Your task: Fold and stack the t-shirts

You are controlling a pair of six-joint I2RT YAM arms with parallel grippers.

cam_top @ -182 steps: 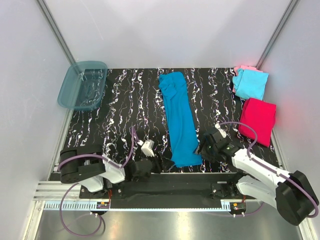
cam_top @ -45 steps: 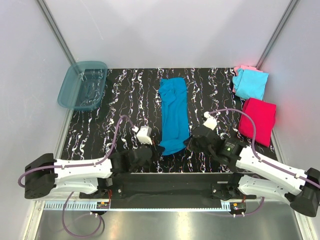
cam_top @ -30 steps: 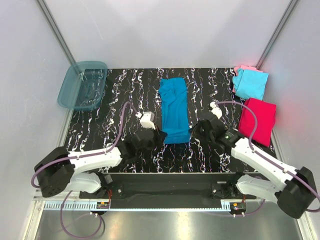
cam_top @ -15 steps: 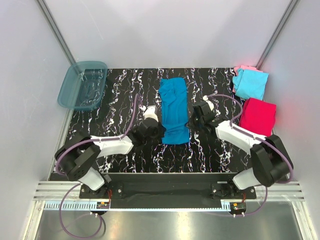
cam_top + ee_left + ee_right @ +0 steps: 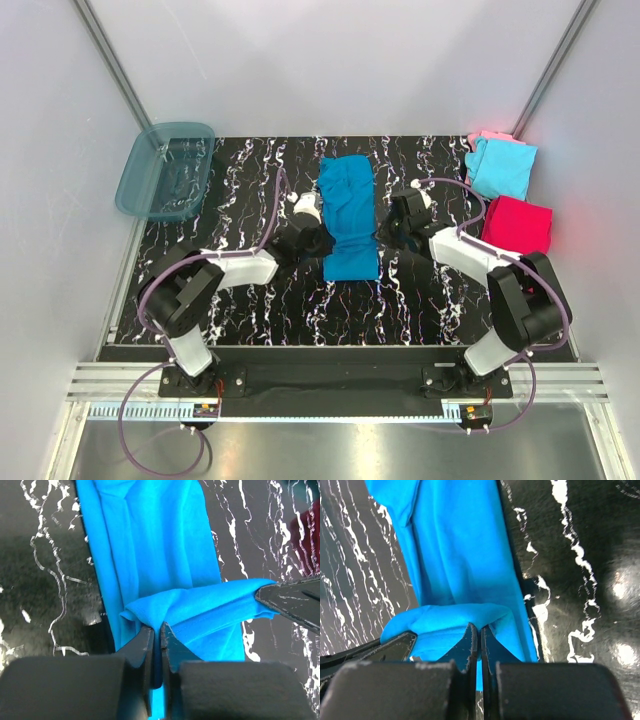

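We have drawn the near hem of the long teal-blue cloth t-shirt (image 5: pixel 348 200) over its middle on the black marbled bench (image 5: pixel 250 190). The left pincer (image 5: pixel 160 627) and right pincer (image 5: pixel 479 627) each pinch a corner, and the fold looks nearly laid.

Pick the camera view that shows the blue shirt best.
The top view: the whole blue shirt lies in sight, its near end doubled over. Each wrist view shows only part, near the pinched fold.

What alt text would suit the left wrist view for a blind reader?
The left gripper is shut on a raised fold of the teal-blue t-shirt lying on the black marbled table; the right gripper pinches the fold's other end.
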